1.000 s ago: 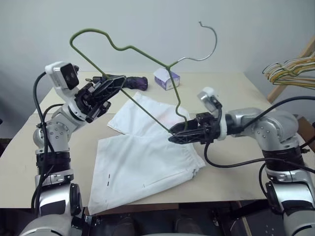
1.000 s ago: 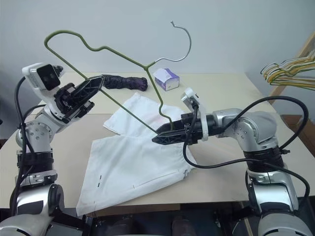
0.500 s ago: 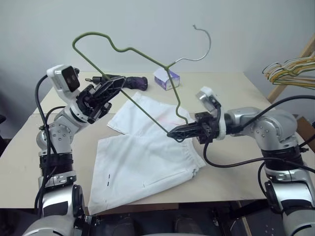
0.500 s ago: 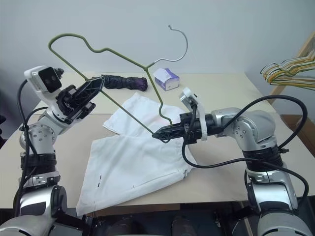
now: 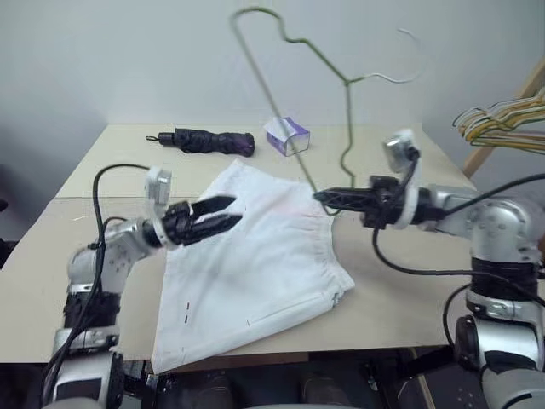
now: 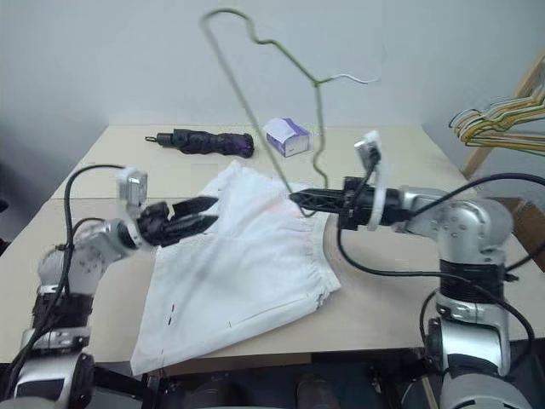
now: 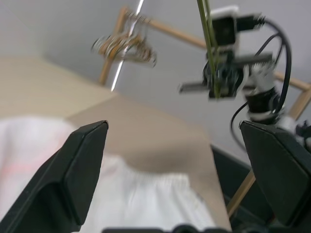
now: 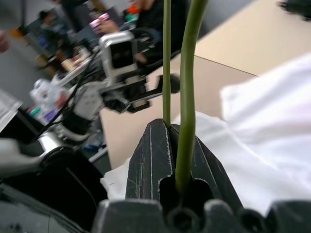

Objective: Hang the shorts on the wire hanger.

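R gripper (image 5: 328, 198) is clamped on wire hanger (image 5: 294, 102), held upright w/ hook high, above far edge of shorts (image 5: 255, 264) flat on table (image 5: 400, 290); L gripper (image 5: 223, 215), jaws wide & empty, hovers over shorts' left side, so is nearer.

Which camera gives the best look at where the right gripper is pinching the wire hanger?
The right wrist view: the right gripper sits shut on the wire hanger, close up. The eye views show the whole hanger from afar; the left wrist view catches a blurred stretch.
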`<state>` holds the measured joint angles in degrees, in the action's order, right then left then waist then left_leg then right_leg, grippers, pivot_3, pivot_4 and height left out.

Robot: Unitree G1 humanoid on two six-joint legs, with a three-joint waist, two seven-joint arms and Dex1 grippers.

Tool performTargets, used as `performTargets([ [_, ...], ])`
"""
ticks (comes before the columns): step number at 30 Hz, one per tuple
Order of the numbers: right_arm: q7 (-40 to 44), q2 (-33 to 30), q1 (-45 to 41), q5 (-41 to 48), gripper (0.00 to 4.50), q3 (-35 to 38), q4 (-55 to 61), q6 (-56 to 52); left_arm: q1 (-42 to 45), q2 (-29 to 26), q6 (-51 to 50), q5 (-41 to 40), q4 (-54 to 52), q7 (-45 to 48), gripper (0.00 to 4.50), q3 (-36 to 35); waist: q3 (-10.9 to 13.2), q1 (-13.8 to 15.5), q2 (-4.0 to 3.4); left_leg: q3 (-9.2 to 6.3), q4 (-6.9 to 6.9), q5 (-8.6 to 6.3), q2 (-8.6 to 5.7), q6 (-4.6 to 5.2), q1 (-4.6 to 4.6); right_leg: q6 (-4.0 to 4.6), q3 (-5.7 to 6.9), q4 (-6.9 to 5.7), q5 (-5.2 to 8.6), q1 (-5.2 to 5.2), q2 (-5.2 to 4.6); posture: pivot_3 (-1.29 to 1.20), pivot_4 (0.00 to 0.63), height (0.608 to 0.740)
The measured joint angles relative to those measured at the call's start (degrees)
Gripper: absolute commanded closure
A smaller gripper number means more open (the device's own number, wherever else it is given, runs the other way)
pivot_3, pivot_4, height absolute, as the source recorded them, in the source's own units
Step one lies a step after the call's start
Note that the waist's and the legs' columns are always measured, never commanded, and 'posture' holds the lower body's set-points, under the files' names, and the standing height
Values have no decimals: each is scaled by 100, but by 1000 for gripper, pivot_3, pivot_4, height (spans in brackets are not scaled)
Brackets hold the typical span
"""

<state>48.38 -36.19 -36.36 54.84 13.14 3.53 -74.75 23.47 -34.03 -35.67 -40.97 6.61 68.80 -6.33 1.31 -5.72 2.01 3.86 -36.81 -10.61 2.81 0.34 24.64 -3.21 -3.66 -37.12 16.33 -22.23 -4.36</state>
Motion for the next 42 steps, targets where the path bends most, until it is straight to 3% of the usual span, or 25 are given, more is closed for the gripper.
performTargets([
  [8, -353, -1232, 2124, 163, 4500, 695, 292, -1238, -437, -459, 939, 1178, -704, 153, 32, 744, 2, 30, -19, 7, 0, -1, -2, 2, 0, 3, -1, 3, 0, 1, -4, -139, 0, 740],
  [12, 52, -2385, 2754, 1136, 4500, 738, -394, -1707, -545, -553, 1211, 1443, -922, 393, 32, 1097, 0, -33, -33, 14, 0, -4, 2, 7, -25, 8, -14, 5, 3, 18, 1, -150, 0, 740],
  [14, 177, -2649, 2903, 1355, 4500, 625, -677, -1729, -579, -608, 1212, 1447, -948, 487, 32, 1169, 0, -79, -32, 12, 0, -4, 5, 7, -30, 10, -14, 5, 4, 20, 4, -151, 0, 740],
  [24, 516, -2666, 2812, 623, 4500, -324, -1321, -1476, -560, -611, 1214, 1462, -1067, 550, 32, 1217, -1, -141, -34, 14, -3, -4, 1, 8, -29, -5, -24, 5, 4, 19, 3, -121, 0, 740],
  [42, 1173, -2255, 2202, -203, 4500, -927, -1672, -941, -798, -619, 1028, 1257, -1165, 273, 32, 1052, -1, 0, -34, 17, -5, -4, -1, 8, -30, -8, -25, 4, 2, 19, 2, -92, 0, 740],
])
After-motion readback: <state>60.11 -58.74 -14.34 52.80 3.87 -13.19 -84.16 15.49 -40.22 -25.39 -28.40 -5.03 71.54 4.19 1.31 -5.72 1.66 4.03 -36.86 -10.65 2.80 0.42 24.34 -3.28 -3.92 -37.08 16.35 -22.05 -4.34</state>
